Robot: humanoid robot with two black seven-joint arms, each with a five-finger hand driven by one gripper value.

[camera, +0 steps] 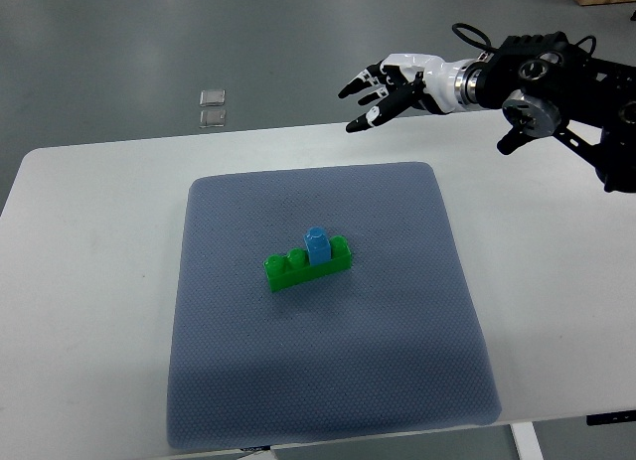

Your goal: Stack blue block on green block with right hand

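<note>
A long green block [307,267] lies near the middle of the grey-blue mat [328,381]. A small blue block [318,244] stands upright on top of it, toward its right half. My right hand [376,89] hangs in the air past the table's far edge, well above and to the right of the blocks, its black-tipped fingers spread and holding nothing. Its arm [556,82] comes in from the right edge. The left arm does not show.
The mat lies on a white table [89,281]. Two small clear square pieces [213,106] lie on the grey floor beyond the table's far edge, at the upper left.
</note>
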